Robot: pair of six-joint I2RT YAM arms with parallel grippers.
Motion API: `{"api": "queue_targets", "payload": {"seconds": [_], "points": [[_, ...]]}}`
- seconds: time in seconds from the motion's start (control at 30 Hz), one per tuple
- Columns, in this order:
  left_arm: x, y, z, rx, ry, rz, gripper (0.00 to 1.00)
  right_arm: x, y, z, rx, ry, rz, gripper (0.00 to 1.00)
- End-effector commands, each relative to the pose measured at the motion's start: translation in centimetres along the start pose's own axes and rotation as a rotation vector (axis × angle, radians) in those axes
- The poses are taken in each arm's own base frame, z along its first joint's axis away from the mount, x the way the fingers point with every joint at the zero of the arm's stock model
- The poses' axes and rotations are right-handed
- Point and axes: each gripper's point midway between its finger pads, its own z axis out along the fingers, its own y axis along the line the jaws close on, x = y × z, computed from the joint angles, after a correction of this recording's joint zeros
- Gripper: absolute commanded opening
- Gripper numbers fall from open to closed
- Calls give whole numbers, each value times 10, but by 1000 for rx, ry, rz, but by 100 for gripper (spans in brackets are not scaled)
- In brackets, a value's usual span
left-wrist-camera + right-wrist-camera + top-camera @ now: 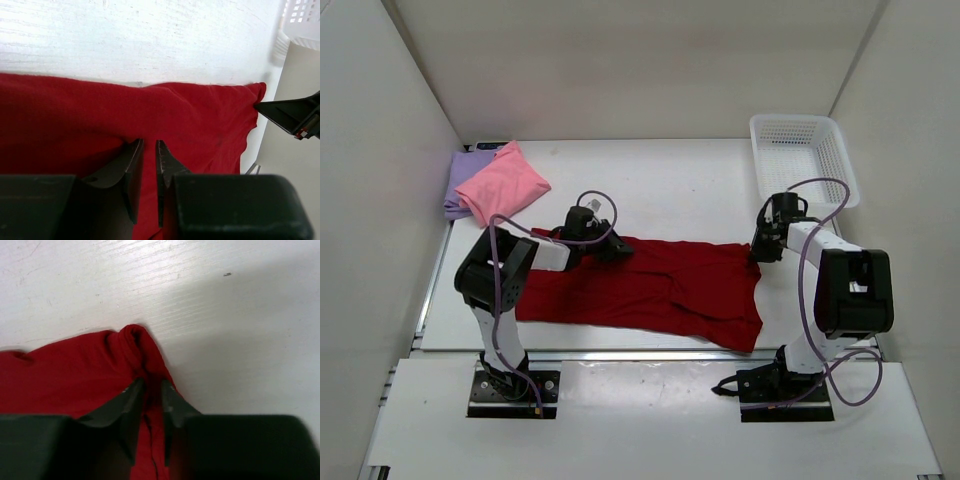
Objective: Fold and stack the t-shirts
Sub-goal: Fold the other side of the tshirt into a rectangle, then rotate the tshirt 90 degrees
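**Item: dark red t-shirt**. It lies flat across the middle of the tabletop, long axis left to right, with some wrinkling near the right hem. Folded in half lengthwise.

**Grips:**
- The left hand is at the far edge on the shirt's left side. Its fingers are drawn close, with nothing pinched yet in the narrow gap.
- The right hand is at the far right corner. Its fingers are pressed in on a puckered ridge of cloth that bunches up just ahead of the tips.

**Companion items:** pink t-shirt, folded and resting on the lavender t-shirt, at the far left corner, well apart from the red one.

**Also present:** white lattice basket at the far right.

**Step in hand (judged):** next fold of the last shirt, with neither far-edge grip taken yet.

**Next move calls for:** closing both hands on the cloth and lifting them together and level, then carrying the far edge toward the near edge so the cloth doubles over without dragging. An uneven lift would skew the fold.
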Motion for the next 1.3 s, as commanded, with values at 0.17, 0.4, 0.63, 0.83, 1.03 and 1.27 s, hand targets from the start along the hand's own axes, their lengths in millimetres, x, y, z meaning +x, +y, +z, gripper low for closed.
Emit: {"api": "queue_targets", "payload": {"seconds": [0.17,0.4,0.63,0.83,1.03,1.27], "points": [[-20,-60,-34,116,-85,109,27,-29,35,-52,-56,-163,-108,30],[1,-63,-45,125,-54,153,28,44,55,-32,-244,-41,-3,0],[14,-64,-70,164,-11,134,28,66,49,-33,-237,-4,-4,0],[-2,-93,-111,161,-98,289,32,52,84,-63,-285,-82,-115,0],[-18,-91,-122,196,-98,264,33,109,116,-38,-347,104,-177,0],[-22,-98,-125,212,-108,280,33,75,142,2,-381,156,-115,0]]}}
